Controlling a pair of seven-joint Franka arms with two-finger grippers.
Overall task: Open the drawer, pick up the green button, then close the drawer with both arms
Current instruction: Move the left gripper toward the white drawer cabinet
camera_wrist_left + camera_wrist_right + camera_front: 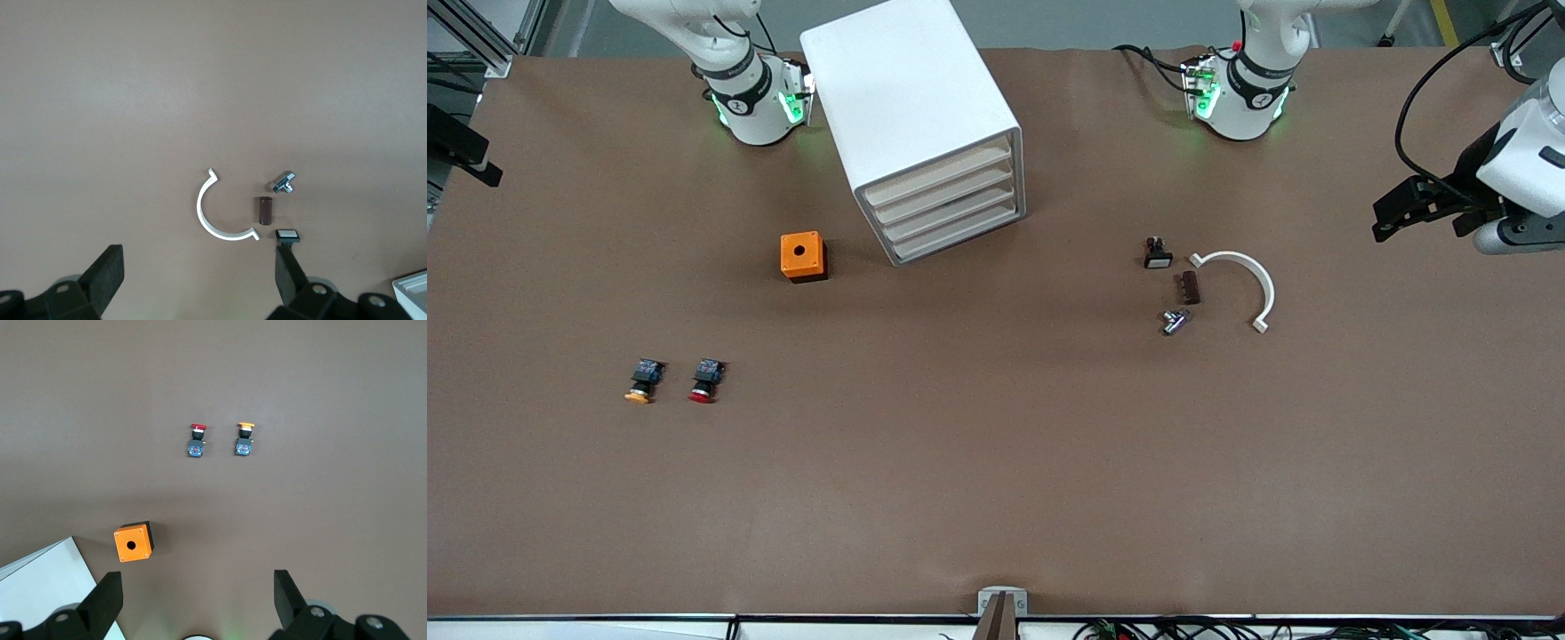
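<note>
black left claw [200, 280] and right claw [198, 603] gape wide, empty.

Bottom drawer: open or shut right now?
Shut. The bottom drawer sits flush with the three drawers above it in the cabinet; none is pulled out.

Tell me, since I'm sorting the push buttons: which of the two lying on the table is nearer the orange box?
The red-capped button. It lies beside the yellow-capped button, on the side toward the orange box.

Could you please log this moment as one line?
drawer: shut | green button: unseen | left hand: open, empty | right hand: open, empty
</note>
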